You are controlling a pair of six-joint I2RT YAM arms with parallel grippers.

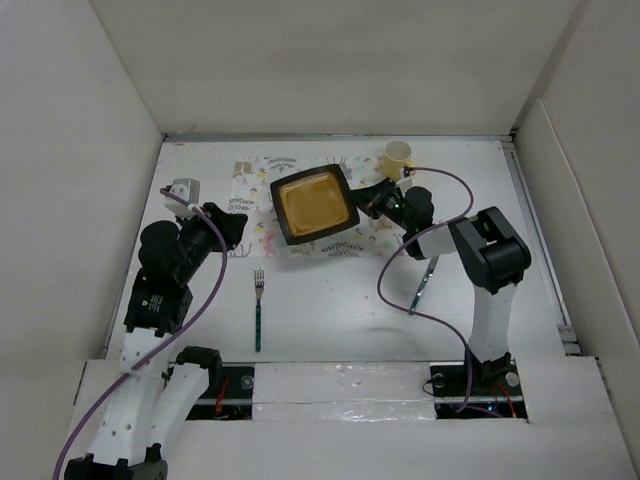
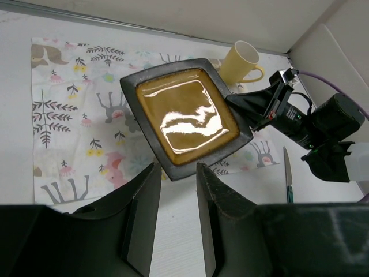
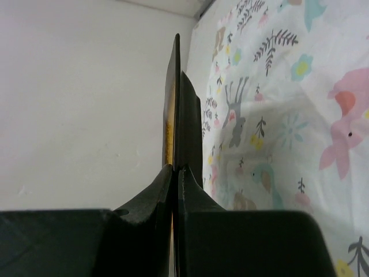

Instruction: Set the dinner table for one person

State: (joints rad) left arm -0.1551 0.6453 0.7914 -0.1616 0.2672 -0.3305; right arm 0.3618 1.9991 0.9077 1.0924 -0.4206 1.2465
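Observation:
A square plate (image 1: 313,205) with a dark rim and a glossy amber middle is over the animal-print placemat (image 1: 255,180) on the white dinner table (image 1: 340,310). My right gripper (image 1: 362,200) is shut on the plate's right edge. In the right wrist view the plate (image 3: 172,104) shows edge-on between the shut gripper (image 3: 176,167), apart from the placemat (image 3: 277,115). My left gripper (image 1: 238,228) is open and empty just left of the plate. In the left wrist view the gripper (image 2: 176,173) frames the plate's near corner (image 2: 184,115).
A yellow mug (image 1: 398,157) stands at the back, right of the placemat, and also shows in the left wrist view (image 2: 243,62). A teal-handled fork (image 1: 258,305) lies on the table in front of the placemat. A knife (image 1: 428,280) lies by the right arm. White panels wall the table.

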